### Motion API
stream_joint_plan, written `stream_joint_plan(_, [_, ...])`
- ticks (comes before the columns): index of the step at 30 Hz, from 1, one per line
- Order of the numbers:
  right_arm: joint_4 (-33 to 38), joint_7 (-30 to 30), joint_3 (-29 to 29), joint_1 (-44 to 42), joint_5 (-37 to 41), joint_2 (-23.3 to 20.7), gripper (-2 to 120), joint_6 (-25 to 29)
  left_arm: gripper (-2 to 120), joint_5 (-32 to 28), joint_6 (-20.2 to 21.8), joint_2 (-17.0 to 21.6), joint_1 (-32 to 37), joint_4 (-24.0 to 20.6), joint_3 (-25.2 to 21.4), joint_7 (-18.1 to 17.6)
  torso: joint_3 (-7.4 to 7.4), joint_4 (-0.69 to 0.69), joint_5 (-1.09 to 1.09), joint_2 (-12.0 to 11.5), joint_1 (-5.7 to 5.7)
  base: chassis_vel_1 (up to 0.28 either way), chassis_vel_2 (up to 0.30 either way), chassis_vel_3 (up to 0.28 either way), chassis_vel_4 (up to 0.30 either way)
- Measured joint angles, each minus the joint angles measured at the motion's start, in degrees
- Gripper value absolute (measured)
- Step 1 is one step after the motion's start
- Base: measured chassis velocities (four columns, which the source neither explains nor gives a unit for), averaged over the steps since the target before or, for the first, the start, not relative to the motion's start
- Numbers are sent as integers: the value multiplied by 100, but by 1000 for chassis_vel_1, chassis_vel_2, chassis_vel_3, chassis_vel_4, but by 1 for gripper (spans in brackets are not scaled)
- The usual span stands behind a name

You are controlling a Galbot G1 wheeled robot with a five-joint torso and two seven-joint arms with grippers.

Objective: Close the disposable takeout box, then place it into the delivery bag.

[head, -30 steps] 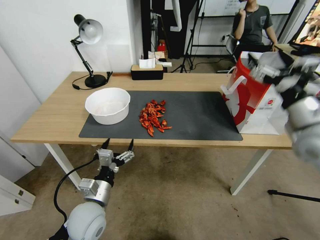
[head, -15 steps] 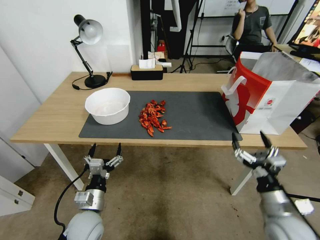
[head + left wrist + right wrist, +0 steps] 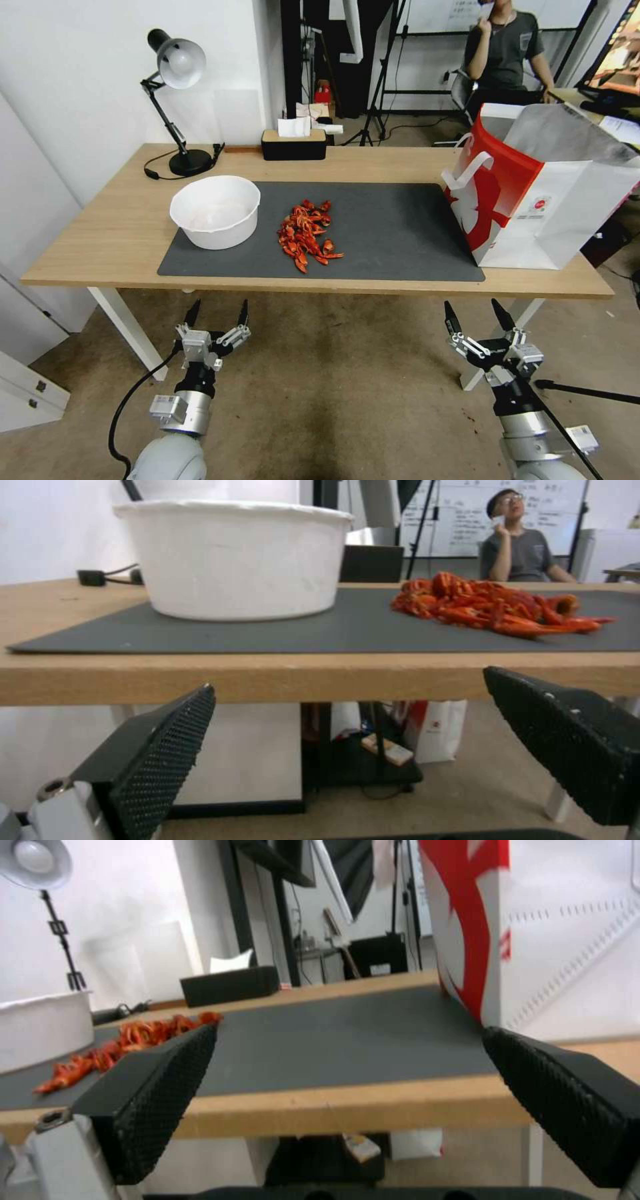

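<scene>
Both grippers — left gripper (image 3: 217, 313) and right gripper (image 3: 479, 315) — hang in front of the table's (image 3: 100, 247) front edge, jaws apart and empty, so I judge the takeout box already inside the delivery bag (image 3: 533, 193) — its interior hidden.

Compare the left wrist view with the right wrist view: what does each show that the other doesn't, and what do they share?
Left wrist only: the left gripper, open, in front of the table edge; the white bowl's full side close up; a seated person behind the table.

Right wrist only: the right gripper, open, also in front of the table edge; the delivery bag standing on the table's right end; a desk lamp; a black tissue box.

Both: the grey mat, the pile of red crayfish shells on it, the wooden tabletop, and part of the bowl.
</scene>
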Motion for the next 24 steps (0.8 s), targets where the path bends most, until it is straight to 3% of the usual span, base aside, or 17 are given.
stream_joint_plan(7, [-119,113,-105,130,172,4,100,-166,100,-74,-139,-40,16,162,-16,243,0,0,1,0,0,0,0,0,0])
stream_joint_plan(24, [-83,122,-104,153,231,-46,100,-208,100,-73,-190,-88,28,238,-4,206,0,0,1,0,0,0,0,0,0])
